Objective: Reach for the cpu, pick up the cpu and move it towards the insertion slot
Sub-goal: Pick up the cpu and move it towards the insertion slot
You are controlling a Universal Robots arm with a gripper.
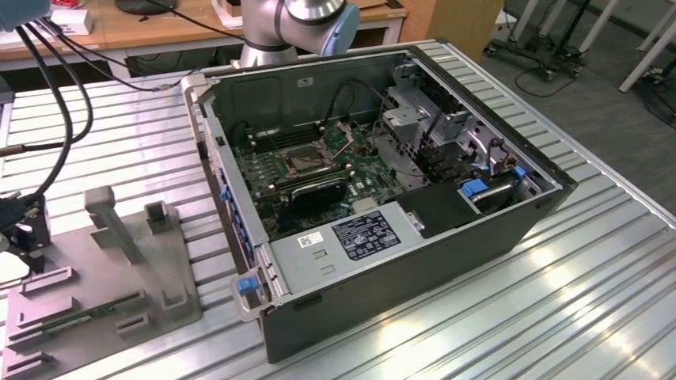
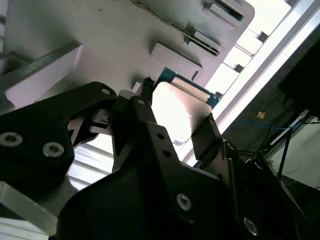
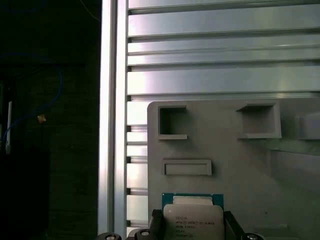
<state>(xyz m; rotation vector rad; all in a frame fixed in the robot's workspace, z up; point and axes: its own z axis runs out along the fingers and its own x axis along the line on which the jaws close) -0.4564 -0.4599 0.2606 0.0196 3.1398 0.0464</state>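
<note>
The cpu [image 3: 192,220] is a small silvery square chip with a green rim, lying over the grey fixture plate [image 3: 225,150]. In both wrist views my gripper [image 3: 193,232] has one black finger pressed against each of two opposite edges, shut on the chip. The second wrist view shows the cpu [image 2: 175,107] glaring bright between the fingers [image 2: 145,102]. In the exterior view the gripper [image 1: 24,237] sits low at the far left over the plate [image 1: 158,269]. The insertion slot [image 1: 299,162] is a square socket on the green motherboard [image 1: 317,186] inside the open case. I cannot tell whether the chip is lifted off the plate.
The open computer case [image 1: 423,237] fills the middle of the slatted metal table [image 1: 571,301]. The plate carries grey upright posts [image 1: 111,222] and a green memory stick [image 1: 79,317]. Black cables [image 1: 47,103] hang at the left. The arm's base [image 1: 280,36] stands behind the case.
</note>
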